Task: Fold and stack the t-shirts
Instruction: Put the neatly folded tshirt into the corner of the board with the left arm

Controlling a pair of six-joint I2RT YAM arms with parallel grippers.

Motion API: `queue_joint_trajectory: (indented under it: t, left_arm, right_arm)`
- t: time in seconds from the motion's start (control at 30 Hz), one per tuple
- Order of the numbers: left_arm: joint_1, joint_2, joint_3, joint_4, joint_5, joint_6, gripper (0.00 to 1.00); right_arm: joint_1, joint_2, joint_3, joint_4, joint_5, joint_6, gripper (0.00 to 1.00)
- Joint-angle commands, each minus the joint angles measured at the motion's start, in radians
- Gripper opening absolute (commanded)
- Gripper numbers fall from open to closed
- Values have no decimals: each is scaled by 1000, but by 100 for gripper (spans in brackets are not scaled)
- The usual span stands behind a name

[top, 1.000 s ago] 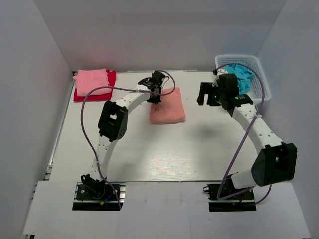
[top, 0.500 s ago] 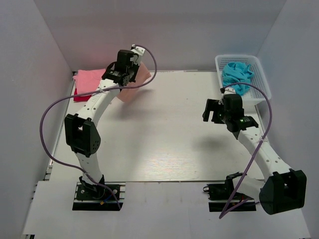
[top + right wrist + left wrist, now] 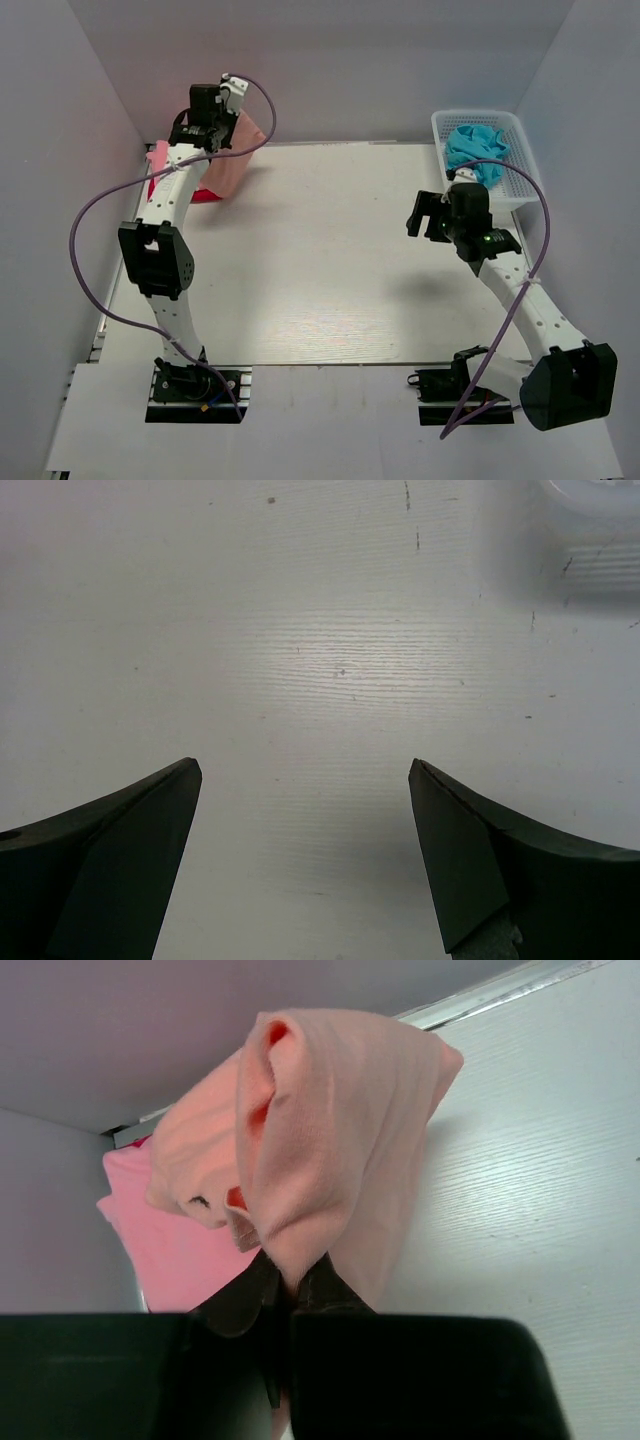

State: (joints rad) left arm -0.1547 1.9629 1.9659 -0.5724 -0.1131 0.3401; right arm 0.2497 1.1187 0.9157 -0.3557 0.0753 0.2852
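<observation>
My left gripper [image 3: 290, 1285] is shut on the folded salmon-orange t-shirt [image 3: 330, 1150], which hangs in the air at the back left, over the stack. In the top view the same salmon-orange t-shirt [image 3: 232, 155] drapes below the left gripper [image 3: 212, 120]. Under it lie the light pink t-shirt [image 3: 185, 1250] and, beneath that, the red t-shirt [image 3: 205, 195], both mostly covered. A turquoise-blue t-shirt [image 3: 475, 152] lies crumpled in the basket. My right gripper [image 3: 305, 780] hangs open over bare table, nothing between its fingers; from above, the right gripper [image 3: 425, 215] sits just left of the basket.
The white lattice basket [image 3: 525, 165] stands at the back right corner. White walls close in the table [image 3: 330, 270] at the back and on both sides. A purple cable [image 3: 95, 220] loops out left of the left arm.
The left arm has carried the salmon-orange t-shirt from the table's middle to the back left, over the pink and red stack. The right arm has drawn back from the basket.
</observation>
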Motion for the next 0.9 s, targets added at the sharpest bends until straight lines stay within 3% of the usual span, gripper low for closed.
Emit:
queue_joint_trajectory:
  t: [0.0, 0.43, 0.73, 0.87]
  left_arm:
    - [52, -25, 41, 52, 69, 23, 0]
    - [265, 102, 82, 210, 199, -131, 0]
    - [369, 257, 238, 217, 173, -268, 0]
    - [409, 278, 238, 263, 249, -294, 0]
  right_arm:
    - [-4, 35, 45, -2, 9, 22, 90]
    - [0, 200, 149, -11, -37, 54, 90]
    - [0, 292, 219, -2, -60, 75, 90]
    - [2, 329, 242, 9, -126, 91, 90]
